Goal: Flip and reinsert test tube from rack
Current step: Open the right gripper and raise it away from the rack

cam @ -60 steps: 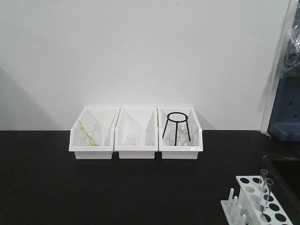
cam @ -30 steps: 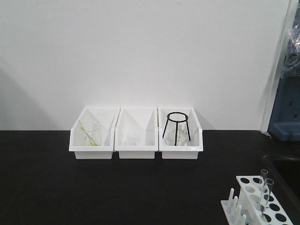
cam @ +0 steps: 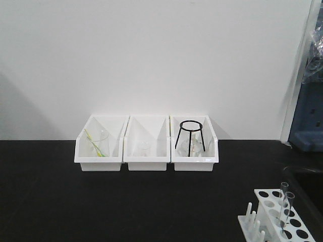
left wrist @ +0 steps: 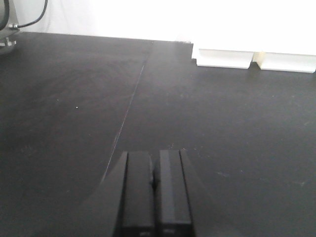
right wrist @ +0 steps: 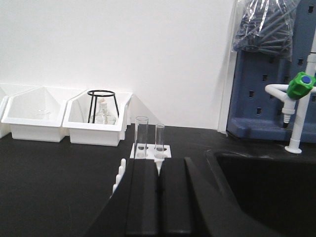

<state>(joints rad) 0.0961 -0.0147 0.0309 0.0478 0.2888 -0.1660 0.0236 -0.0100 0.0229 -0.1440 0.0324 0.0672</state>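
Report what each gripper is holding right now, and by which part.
Nothing is held. The left gripper is shut over bare black table. The right gripper is shut too, short of both test tubes standing in the rack.

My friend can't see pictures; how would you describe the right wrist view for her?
A shut black gripper fills the bottom foreground, aimed at two upright glass test tubes standing in a white rack on a black table. Behind are white bins, one holding a black wire stand; at right, a dark sink and a green-capped tap.
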